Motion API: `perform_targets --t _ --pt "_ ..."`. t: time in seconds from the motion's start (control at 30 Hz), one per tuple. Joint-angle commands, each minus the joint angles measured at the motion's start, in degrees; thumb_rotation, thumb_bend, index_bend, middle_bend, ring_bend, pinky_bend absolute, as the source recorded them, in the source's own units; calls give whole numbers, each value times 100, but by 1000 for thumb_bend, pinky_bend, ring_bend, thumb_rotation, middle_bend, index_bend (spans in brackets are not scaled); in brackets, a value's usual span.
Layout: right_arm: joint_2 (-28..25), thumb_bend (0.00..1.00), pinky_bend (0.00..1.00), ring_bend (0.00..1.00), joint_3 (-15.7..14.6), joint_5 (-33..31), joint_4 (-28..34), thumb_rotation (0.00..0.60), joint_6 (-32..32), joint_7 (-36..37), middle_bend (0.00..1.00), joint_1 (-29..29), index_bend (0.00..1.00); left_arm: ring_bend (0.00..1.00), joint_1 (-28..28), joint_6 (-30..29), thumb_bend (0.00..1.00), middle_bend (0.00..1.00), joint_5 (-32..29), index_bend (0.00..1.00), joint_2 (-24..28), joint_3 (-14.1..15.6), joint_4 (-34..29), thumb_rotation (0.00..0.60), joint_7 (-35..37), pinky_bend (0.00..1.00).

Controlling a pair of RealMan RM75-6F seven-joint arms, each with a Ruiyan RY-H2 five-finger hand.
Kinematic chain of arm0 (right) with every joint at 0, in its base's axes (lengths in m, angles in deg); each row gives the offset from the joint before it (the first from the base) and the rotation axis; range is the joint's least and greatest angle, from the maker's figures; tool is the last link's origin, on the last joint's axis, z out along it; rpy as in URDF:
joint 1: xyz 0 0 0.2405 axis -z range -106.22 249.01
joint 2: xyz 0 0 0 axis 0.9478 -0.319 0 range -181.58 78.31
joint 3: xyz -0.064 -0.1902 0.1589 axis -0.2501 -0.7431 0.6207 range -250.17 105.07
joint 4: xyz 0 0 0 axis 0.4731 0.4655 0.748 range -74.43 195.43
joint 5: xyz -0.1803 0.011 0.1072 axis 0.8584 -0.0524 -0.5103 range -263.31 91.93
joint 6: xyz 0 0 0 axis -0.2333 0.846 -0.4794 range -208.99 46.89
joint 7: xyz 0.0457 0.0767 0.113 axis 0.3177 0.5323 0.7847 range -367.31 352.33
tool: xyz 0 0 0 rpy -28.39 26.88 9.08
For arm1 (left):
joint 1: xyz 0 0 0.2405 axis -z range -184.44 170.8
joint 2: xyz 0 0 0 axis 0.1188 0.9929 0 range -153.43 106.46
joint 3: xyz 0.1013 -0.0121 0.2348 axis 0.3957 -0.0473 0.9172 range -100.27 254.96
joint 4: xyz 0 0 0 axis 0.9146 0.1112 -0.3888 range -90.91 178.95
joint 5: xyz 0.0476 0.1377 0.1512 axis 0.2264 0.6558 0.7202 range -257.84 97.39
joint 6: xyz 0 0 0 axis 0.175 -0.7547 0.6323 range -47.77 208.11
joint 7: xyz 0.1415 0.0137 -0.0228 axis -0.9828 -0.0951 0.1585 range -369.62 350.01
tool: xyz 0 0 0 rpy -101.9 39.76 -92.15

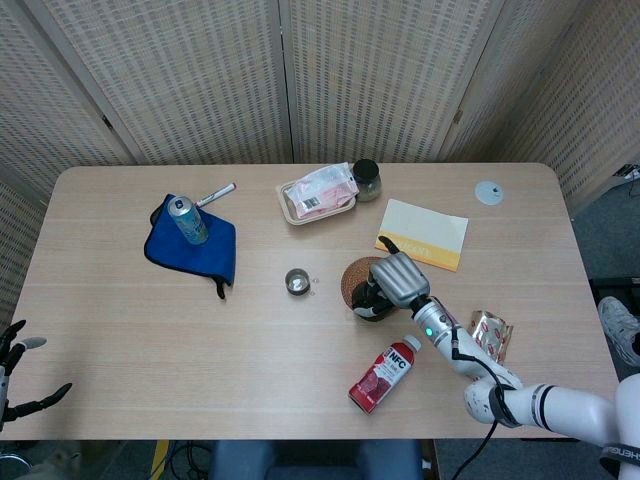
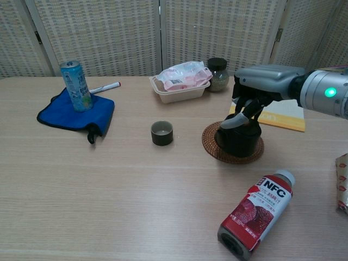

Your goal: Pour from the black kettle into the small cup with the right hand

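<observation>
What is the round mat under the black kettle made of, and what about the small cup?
The round mat looks like woven rattan or straw: reddish brown, with ridged rings, matte. The small cup looks like dark glazed ceramic, with a smooth wall and paler rim, though it could be metal. The black kettle looks matte, perhaps cast iron or clay; I cannot tell.

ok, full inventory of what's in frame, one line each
kettle: 1, black, on the coaster, under the right hand
cup: 1, dark, table centre, left of the coaster
coaster: 1, brown woven
bottle: 1, red NFC, lying at the near edge
can: 1, blue-green, upright on the cloth
cloth: 1, blue, far left
marker: 1, white, behind the cloth
tray: 1, beige, holds a pink packet
jar: 1, dark lid, beside the tray
booklet: 1, yellow
disc: 1, white, far right
foil pack: 1, right edge
right hand: grips the kettle
left hand: off the table's left corner, holds nothing
</observation>
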Motion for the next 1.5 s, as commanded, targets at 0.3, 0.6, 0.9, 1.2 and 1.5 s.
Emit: perform_targets --t 0.3,0.6,0.9,1.2,1.5 --pt "-101 348 262 871 -70 -75 153 297 177 -355 995 -17 962 147 3 -15 0 84 17 290 -24 -3 26 353 1 88" --pt "-137 481 466 881 -71 -331 153 390 98 -656 995 -139 962 147 2 -1 0 84 -7 292 -54 -6 67 351 24 89" --pt "-76 525 467 881 3 -636 66 443 -49 -860 995 -370 962 147 -22 -23 0 84 -28 293 -48 -9 75 352 24 88" --pt "74 525 467 881 219 -1017 1 457 -238 -1146 995 -830 962 147 -42 -26 0 84 -45 292 -57 -2 95 353 34 88" --pt "464 524 483 882 426 -1674 -511 461 -424 -1690 995 -1545 962 147 -111 -115 0 84 -24 293 -41 22 100 352 56 88"
